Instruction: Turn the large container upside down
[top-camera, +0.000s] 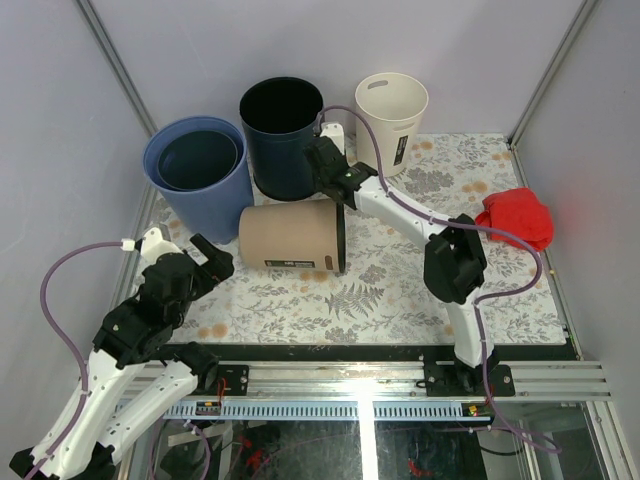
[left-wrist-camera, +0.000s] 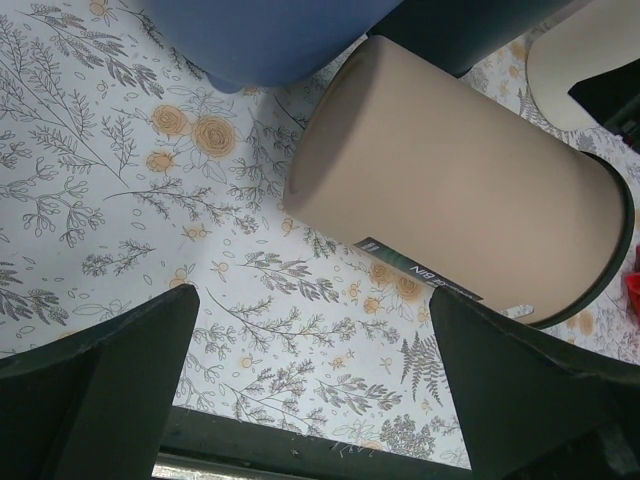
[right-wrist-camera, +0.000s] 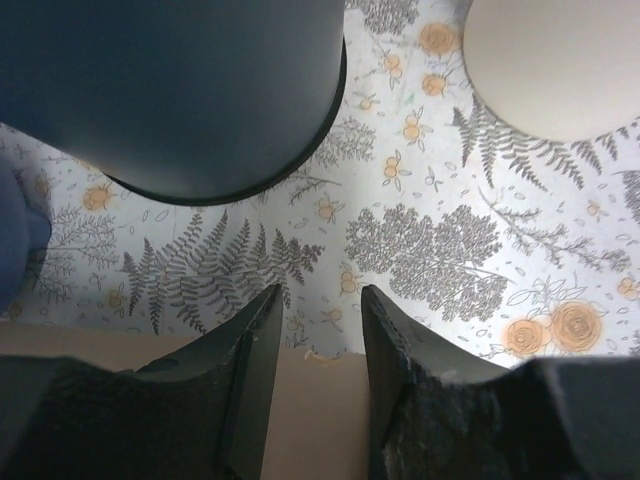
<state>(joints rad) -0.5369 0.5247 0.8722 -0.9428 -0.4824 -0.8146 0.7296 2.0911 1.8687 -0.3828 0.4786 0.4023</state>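
Observation:
A tan container (top-camera: 290, 237) lies on its side in the middle of the floral mat, its black-rimmed open end to the right. It also shows in the left wrist view (left-wrist-camera: 450, 200) and in the right wrist view (right-wrist-camera: 310, 420). My right gripper (top-camera: 335, 190) hangs over its far upper side near the rim, jaws a narrow gap apart with nothing between them (right-wrist-camera: 318, 292). My left gripper (top-camera: 208, 258) is wide open and empty, high over the mat left of the container's closed base (left-wrist-camera: 312, 293).
Three bins stand upright at the back: a blue one (top-camera: 200, 180) on the left, a dark navy one (top-camera: 282, 135) in the middle, a cream one (top-camera: 392, 115) on the right. A red cloth (top-camera: 518, 217) lies at the right edge.

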